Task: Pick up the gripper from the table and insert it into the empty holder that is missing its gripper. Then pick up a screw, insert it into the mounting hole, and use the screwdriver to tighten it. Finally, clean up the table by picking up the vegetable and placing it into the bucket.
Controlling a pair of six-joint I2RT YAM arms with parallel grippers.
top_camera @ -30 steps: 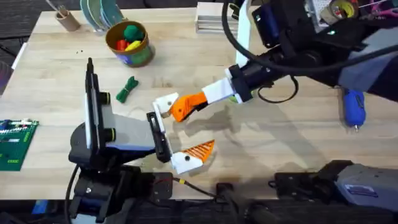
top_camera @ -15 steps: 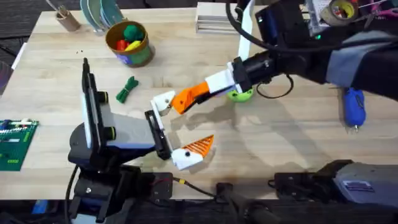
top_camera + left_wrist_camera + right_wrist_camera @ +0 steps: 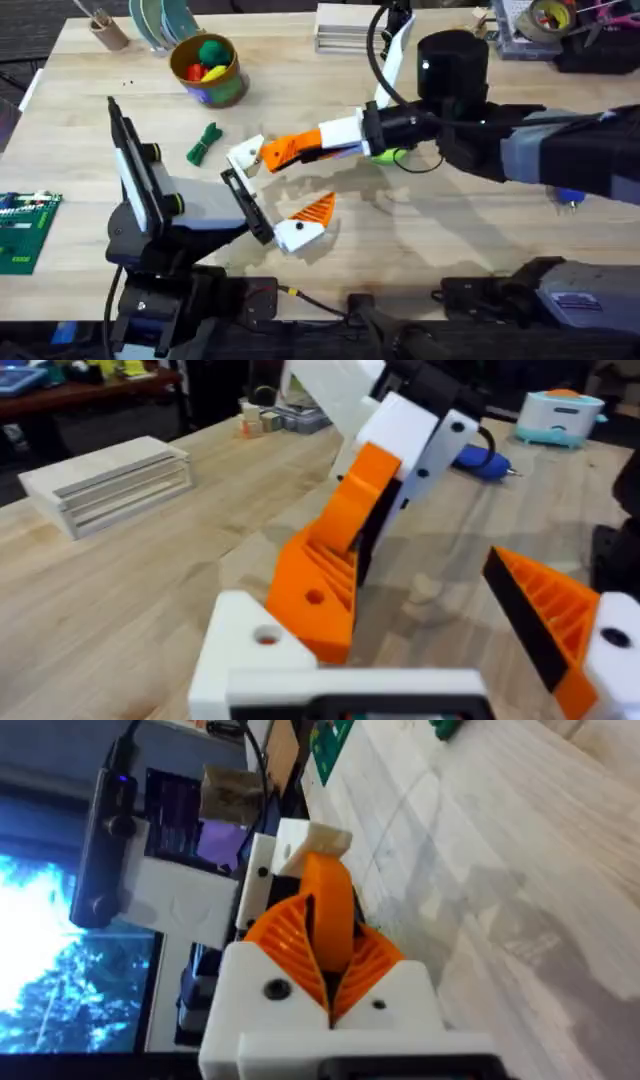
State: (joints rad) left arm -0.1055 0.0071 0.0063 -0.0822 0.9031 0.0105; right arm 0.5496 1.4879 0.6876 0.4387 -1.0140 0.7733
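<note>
Right gripper (image 3: 268,154) reaches across the middle of the wooden table (image 3: 450,215), its orange-padded fingers pinched shut on the gripper (image 3: 325,575), the small orange ribbed wedge, pressing it against the holder (image 3: 243,155), the bare white block on the left arm's upper jaw. Left gripper (image 3: 270,192) stands spread wide, its lower jaw carrying its own orange tip (image 3: 318,210). Toward the far side sits the bucket (image 3: 207,68), with colourful toys inside. Nearer, the vegetable (image 3: 203,144) lies just beyond the left arm. A slice of the screwdriver (image 3: 571,196) peeks from under the right arm.
</note>
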